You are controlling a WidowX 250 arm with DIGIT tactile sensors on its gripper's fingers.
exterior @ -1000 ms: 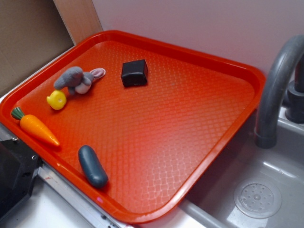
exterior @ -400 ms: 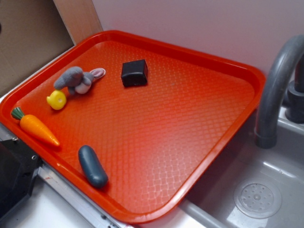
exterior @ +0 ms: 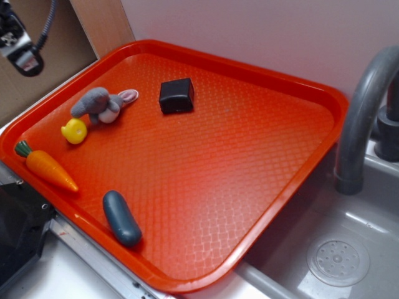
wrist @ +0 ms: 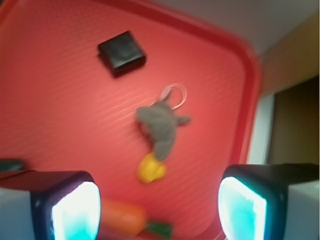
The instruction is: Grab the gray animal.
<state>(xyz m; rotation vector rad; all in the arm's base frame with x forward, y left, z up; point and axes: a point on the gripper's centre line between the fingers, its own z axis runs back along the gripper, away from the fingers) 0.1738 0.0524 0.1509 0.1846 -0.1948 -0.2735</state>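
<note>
The gray animal is a small plush rabbit with pale ears, lying on the red tray near its far-left side. In the wrist view the gray animal lies ahead of and well below my gripper, which hangs high above the tray's left end. Both pads are spread wide with nothing between them. In the exterior view only a bit of the arm shows at the top left corner.
A yellow duck touches the rabbit's near side. A carrot lies at the tray's left edge, a dark blue-gray capsule near the front edge, a black block behind. A faucet and sink stand to the right.
The arm has come into the exterior view at the top left corner; it was out of sight before. The objects on the tray have not moved.
</note>
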